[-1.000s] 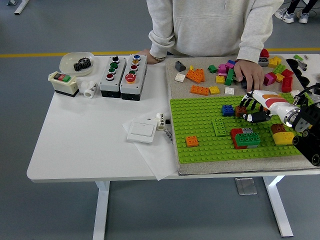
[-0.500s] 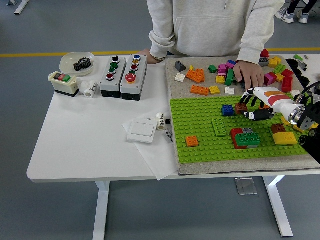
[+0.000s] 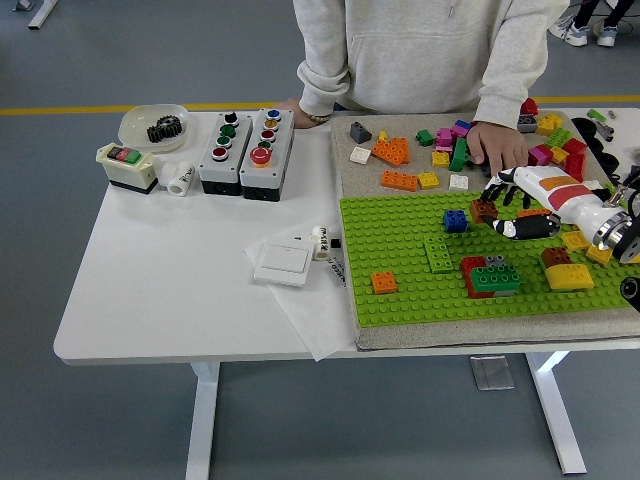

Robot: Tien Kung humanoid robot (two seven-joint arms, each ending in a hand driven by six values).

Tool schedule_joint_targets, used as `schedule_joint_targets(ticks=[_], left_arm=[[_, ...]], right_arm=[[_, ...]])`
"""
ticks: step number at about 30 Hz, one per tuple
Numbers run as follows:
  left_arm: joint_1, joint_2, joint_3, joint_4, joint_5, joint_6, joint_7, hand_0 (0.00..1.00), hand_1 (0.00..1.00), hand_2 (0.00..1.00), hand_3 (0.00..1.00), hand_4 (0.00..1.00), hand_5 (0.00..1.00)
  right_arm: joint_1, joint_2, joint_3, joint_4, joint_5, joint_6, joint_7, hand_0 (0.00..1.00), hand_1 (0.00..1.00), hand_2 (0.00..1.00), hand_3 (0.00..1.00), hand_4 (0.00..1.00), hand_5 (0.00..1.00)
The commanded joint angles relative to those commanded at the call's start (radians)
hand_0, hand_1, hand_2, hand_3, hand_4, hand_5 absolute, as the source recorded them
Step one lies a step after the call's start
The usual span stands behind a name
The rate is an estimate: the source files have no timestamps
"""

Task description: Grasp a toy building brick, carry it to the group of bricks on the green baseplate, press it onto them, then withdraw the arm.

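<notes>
The green baseplate [image 3: 400, 245] lies on a beige mat at the table's right. Above it a brown brick [image 3: 483, 211] is held near a blue brick [image 3: 455, 220]. Nearer the front stand a red, green and grey group of bricks [image 3: 490, 276] and a brown-and-yellow stack [image 3: 565, 270]. My right hand [image 3: 503, 211] reaches in from the right edge, its fingers holding the brown brick. The left hand is out of view.
A person stands at the far side with one hand [image 3: 497, 146] resting on the loose bricks [image 3: 440, 148] on the mat. An orange brick [image 3: 384, 283] and a flat green plate [image 3: 438, 254] sit on the baseplate. Button boxes [image 3: 246, 142] and a wall switch [image 3: 285, 262] lie to the left.
My right hand has drawn back up and to the right, and the arm has slid toward the picture's edge. The brown brick has come up with the hand.
</notes>
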Motion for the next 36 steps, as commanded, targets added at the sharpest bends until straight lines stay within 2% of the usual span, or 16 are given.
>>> schedule_joint_targets(ticks=[10,14,17,20,24,36], left_arm=[[0.000,-0.002,0.000,0.002,-0.001,0.001,-0.004,0.771,0.750,0.741,0.599,0.675,0.588],[0.001,-0.003,-0.001,0.003,-0.001,0.002,-0.005,0.769,0.750,0.739,0.599,0.675,0.590],[0.002,-0.004,-0.001,0.003,-0.001,0.002,-0.005,0.769,0.750,0.739,0.599,0.675,0.590],[0.004,-0.006,-0.004,0.003,0.006,0.001,-0.005,0.768,0.749,0.740,0.599,0.674,0.590],[0.005,-0.007,-0.003,0.003,0.004,0.002,-0.005,0.768,0.749,0.740,0.599,0.674,0.590],[0.002,-0.007,0.000,0.004,0.003,0.001,-0.007,0.765,0.747,0.738,0.599,0.674,0.591]], right_arm=[[-0.109,-0.076,0.104,0.146,-0.016,0.002,0.013,0.334,0.459,0.517,0.506,0.645,0.196],[-0.148,-0.092,0.136,0.174,-0.023,-0.004,0.018,0.341,0.461,0.518,0.507,0.643,0.195],[-0.170,-0.096,0.153,0.182,-0.025,-0.012,0.021,0.341,0.461,0.518,0.507,0.643,0.195],[-0.204,-0.088,0.188,0.190,-0.019,-0.049,0.045,0.343,0.461,0.518,0.506,0.640,0.202],[-0.234,-0.083,0.215,0.200,-0.026,-0.074,0.063,0.343,0.461,0.518,0.506,0.640,0.202],[-0.251,-0.115,0.182,0.229,-0.124,-0.082,0.058,0.347,0.464,0.521,0.506,0.642,0.208]])
